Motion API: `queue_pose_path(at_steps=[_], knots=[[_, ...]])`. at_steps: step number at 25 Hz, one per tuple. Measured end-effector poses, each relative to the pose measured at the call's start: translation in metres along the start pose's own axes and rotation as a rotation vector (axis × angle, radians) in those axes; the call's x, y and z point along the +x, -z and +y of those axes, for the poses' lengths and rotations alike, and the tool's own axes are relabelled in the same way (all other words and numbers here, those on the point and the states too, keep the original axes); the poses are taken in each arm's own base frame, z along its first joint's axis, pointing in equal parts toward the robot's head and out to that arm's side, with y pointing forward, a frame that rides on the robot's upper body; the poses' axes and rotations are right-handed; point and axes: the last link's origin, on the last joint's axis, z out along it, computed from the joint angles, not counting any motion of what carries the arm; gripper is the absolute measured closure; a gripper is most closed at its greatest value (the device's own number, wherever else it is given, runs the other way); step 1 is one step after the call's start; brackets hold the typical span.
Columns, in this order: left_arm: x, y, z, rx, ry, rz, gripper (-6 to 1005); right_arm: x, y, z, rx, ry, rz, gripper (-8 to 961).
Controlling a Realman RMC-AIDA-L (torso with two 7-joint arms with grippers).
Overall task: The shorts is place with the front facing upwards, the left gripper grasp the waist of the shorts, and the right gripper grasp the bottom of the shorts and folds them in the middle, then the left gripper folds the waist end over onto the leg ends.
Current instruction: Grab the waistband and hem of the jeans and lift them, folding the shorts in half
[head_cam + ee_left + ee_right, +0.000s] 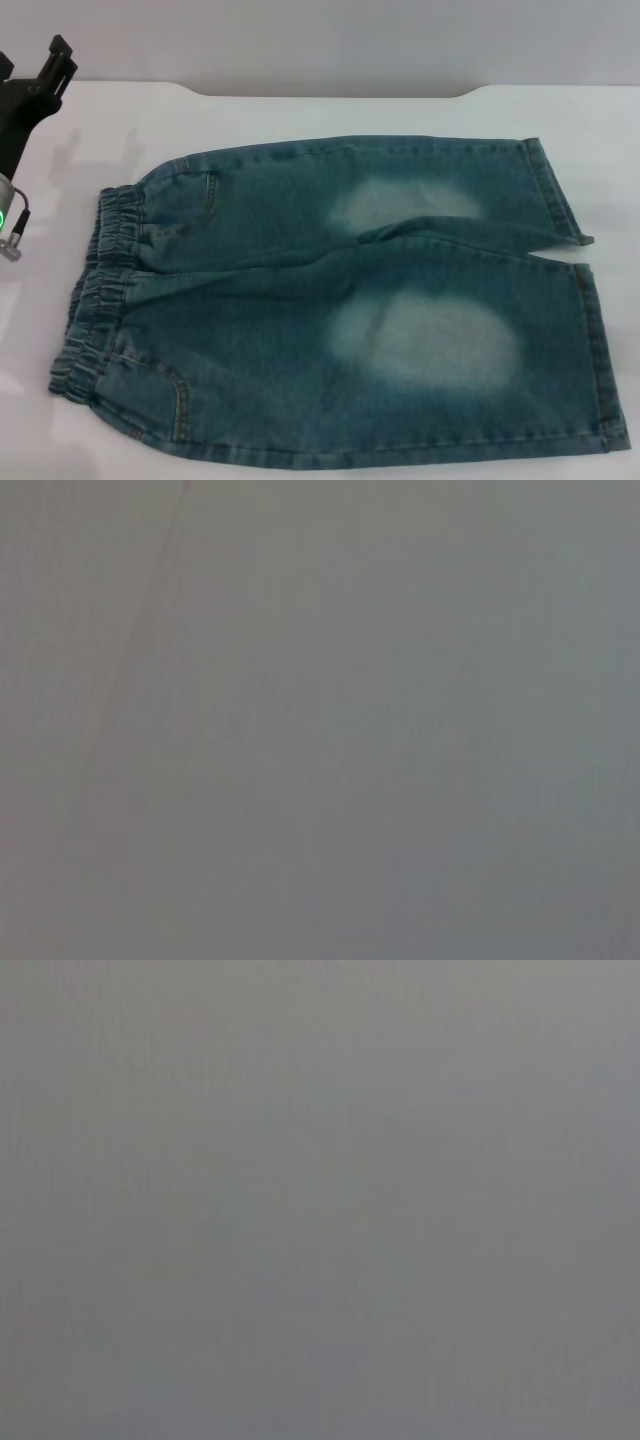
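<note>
Shorts (330, 310): flat on the white table (300, 115), pale faded patches up, legs to the right.
Waist (95, 290): left edge, ruched band running near to far.
Leg ends (590, 330): right edge; far hem slightly curled, near hem close to the table's right side.
Open room: bare table far of the shorts and left of the waist.
Left hand (50, 65): far left, apart from the shorts; fingers open.
Wrist views: plain grey.
</note>
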Motion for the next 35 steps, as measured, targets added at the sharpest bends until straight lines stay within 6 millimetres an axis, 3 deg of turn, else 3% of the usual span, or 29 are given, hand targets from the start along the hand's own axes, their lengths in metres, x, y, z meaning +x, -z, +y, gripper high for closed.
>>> queue_pose_path(at_steps=[20,25,31,35], knots=[[-0.005,-0.002,-0.002,0.02,0.007,-0.037,210,0.013,-0.004,0.006,0.009,-0.022,0.071,512],[-0.004,-0.007,0.006,-0.053,-0.021,-0.065,222,0.014,-0.004,0.009,0.003,-0.036,0.079,512],[0.018,-0.033,0.028,-0.243,-0.067,-0.103,233,0.021,-0.001,0.014,-0.037,-0.032,0.126,512],[0.048,-0.052,0.043,-0.378,-0.041,-0.141,235,0.022,0.002,0.011,-0.032,-0.028,0.135,512]])
